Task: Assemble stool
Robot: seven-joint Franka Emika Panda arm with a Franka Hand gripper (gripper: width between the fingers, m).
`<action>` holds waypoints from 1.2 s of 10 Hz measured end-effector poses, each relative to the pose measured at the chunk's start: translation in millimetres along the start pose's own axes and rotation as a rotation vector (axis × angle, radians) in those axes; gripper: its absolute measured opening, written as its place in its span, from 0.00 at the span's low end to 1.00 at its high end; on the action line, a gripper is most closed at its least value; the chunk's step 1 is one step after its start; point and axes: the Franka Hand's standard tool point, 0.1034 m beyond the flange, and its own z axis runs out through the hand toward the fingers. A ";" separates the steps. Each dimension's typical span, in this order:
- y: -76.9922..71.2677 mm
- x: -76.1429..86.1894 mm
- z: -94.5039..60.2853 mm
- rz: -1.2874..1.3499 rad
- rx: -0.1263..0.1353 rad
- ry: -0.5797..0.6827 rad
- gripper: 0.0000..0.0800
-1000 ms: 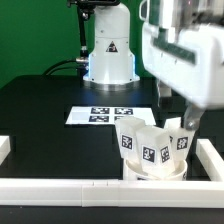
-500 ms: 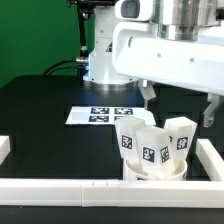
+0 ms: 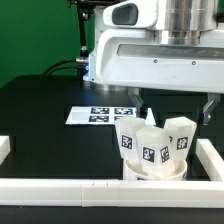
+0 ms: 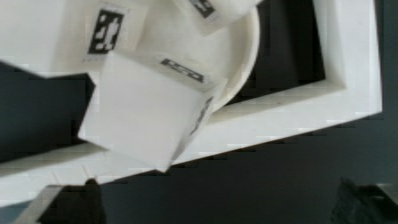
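Note:
The stool's round white seat lies at the front right of the black table, against the white rails. Three chunky white tagged legs stand on it, leaning apart. My gripper hangs open and empty just above and in front of the legs, touching nothing. One finger is toward the exterior view's left and the other toward its right. In the wrist view, several tagged legs and the seat's curved rim lie ahead of my gripper. Only the dark fingertips show, spread wide apart.
White rails run along the table's front and right side, with a short piece at the exterior view's left. The marker board lies mid-table. The arm's base stands behind it. A rail corner shows in the wrist view.
The hand has turned broadside but otherwise barely moved. The fingers still hang above and in front of the legs. The stool parts have not moved.

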 end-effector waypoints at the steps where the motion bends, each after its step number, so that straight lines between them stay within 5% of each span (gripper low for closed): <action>1: 0.0 -1.0 2.2 -0.232 -0.013 -0.007 0.81; 3: 0.1 -2.6 8.6 -0.529 0.000 0.002 0.81; 7: 20.6 -6.3 10.8 -0.777 -0.053 0.038 0.81; 12: 15.5 -21.8 46.8 -0.638 -0.038 -0.059 0.81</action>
